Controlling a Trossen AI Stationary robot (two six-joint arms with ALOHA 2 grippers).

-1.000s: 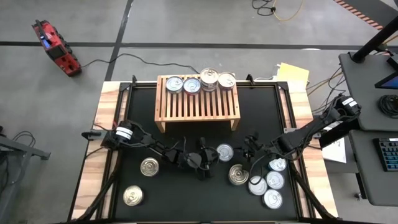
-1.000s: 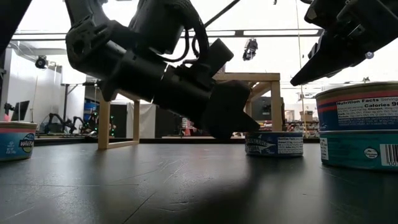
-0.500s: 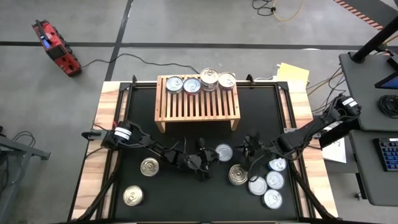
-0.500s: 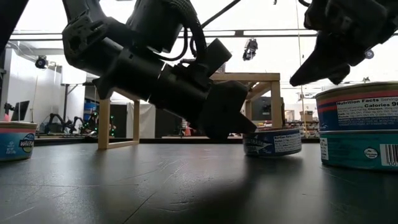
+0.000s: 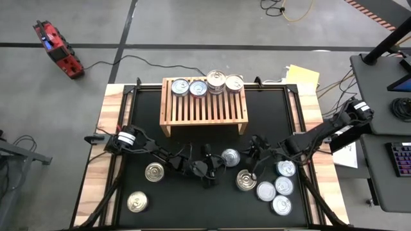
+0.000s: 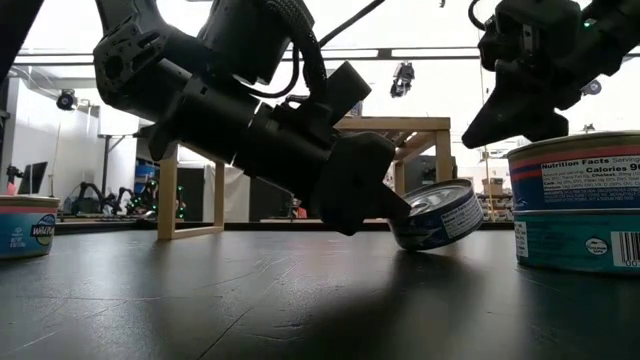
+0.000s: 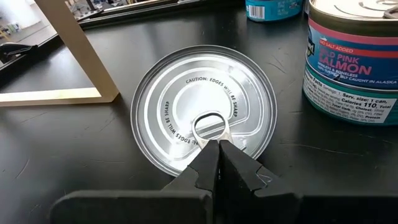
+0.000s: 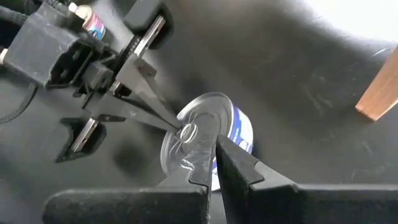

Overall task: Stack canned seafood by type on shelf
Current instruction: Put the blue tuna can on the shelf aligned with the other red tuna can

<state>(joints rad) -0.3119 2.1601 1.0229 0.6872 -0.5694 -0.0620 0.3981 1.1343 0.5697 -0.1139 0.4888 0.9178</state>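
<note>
Left hand [image 7: 218,148], fingers pressed together, tips the flat silver-lidded blue-labelled tin [image 6: 437,214] up by its ring-pull; next, I'd guess, a proper grip toward the slatted light-wood shelf [image 5: 204,108]

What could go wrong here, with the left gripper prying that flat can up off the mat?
The flat can is tilted on one edge, with the shut left gripper at its pull ring; it may slip off and drop flat, or roll.

The ring could lift and crack the lid open.

The right gripper, also shut, hangs close above the same can, and the salmon can stands right beside it, so a skidding can could knock into either.
</note>
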